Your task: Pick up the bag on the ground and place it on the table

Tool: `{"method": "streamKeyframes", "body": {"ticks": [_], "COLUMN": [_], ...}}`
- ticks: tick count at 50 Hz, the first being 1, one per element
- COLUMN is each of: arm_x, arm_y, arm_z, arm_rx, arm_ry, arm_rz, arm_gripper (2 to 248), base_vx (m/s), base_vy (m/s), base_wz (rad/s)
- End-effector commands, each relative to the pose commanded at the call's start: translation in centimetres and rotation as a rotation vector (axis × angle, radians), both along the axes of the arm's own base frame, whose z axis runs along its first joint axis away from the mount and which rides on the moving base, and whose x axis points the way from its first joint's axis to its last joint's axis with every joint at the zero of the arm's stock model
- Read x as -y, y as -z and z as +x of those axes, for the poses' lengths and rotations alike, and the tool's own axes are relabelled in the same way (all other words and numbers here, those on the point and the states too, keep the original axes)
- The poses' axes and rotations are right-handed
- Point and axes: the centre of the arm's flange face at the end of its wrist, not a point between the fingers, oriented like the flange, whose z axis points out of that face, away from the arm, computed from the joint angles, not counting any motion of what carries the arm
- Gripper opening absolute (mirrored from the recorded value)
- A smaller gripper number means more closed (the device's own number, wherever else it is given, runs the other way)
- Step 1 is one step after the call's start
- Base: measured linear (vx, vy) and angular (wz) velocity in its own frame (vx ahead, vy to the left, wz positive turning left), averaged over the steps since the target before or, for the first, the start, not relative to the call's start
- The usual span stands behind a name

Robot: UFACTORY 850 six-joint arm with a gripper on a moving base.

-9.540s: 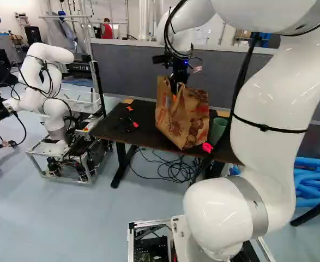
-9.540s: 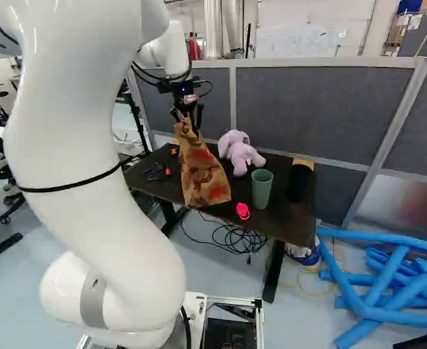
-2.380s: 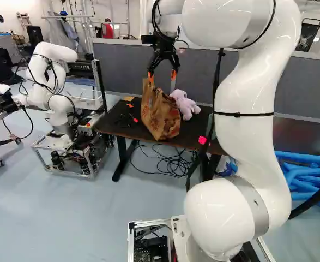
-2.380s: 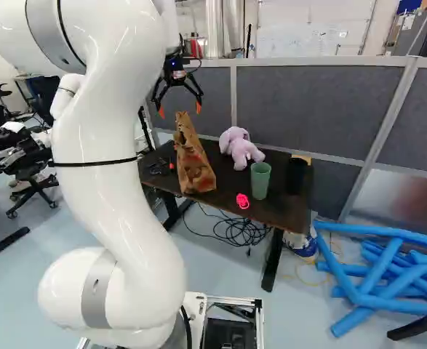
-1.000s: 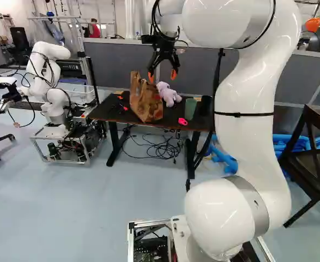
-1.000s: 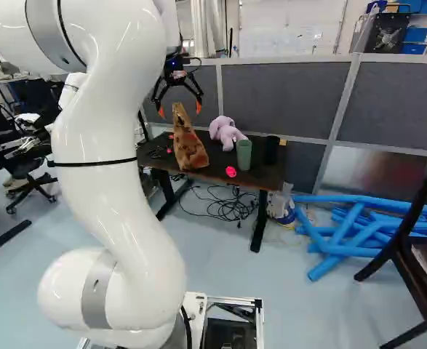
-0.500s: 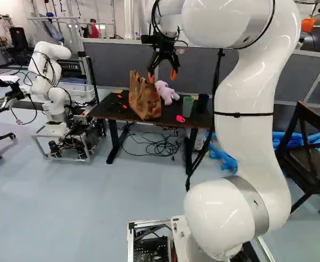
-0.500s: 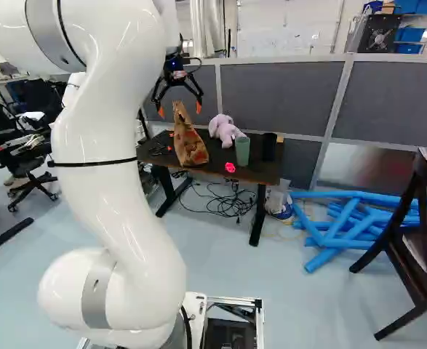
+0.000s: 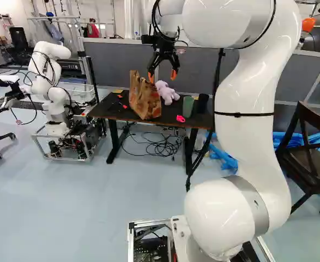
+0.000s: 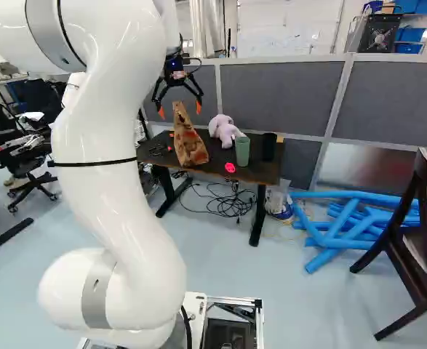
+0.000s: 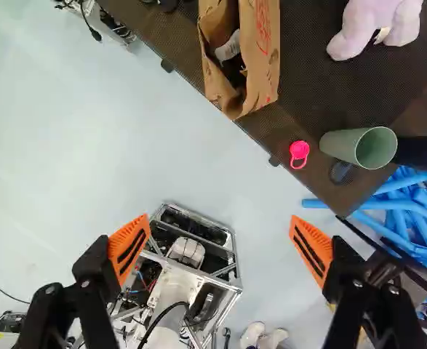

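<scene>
My gripper (image 9: 162, 76) is raised in the air in the left base view, its two orange-tipped fingers spread. The brown paper bag (image 9: 144, 99) stands upright on the dark table (image 9: 112, 111). In the wrist view the gripper (image 11: 220, 249) is open, with floor and the robot's base seen between its fingers and nothing held. Ahead of the fingers and apart from them, the bag (image 11: 265, 62) stands at the table's edge, its top open and something pale inside.
On the table are a purple plush toy (image 10: 225, 129), green cup (image 10: 242, 150), black cup (image 10: 269, 146) and pink item (image 10: 230, 167). A dark chair (image 10: 415, 240) stands at the right. Blue tubes (image 10: 355, 196) lie beyond the table. Another robot (image 9: 55, 82) is at the left.
Earlier the gripper was at the bag's top; it has since opened and risen clear, the bag staying on the table. The base has then moved, and the table now appears farther away.
</scene>
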Motion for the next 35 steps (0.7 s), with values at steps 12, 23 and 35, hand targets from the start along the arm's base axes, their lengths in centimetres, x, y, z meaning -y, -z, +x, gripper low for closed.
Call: {"method": "streamKeyframes", "body": {"ticks": [12, 23, 35], "arm_x": [0.1, 0.2, 0.5], "arm_y": [0.4, 1.0, 1.9], "arm_z": [-0.1, -0.3, -0.6], "arm_rx": [0.014, 0.035, 0.066], "arm_ry": [0.006, 0.015, 0.028], "arm_rz": [0.001, 0.004, 0.007], "arm_gripper": [247, 247, 247], "base_vx": [0.0, 0.0, 0.0], "base_vy": [0.0, 0.0, 0.0], "base_wz": [0.0, 0.0, 0.0]}}
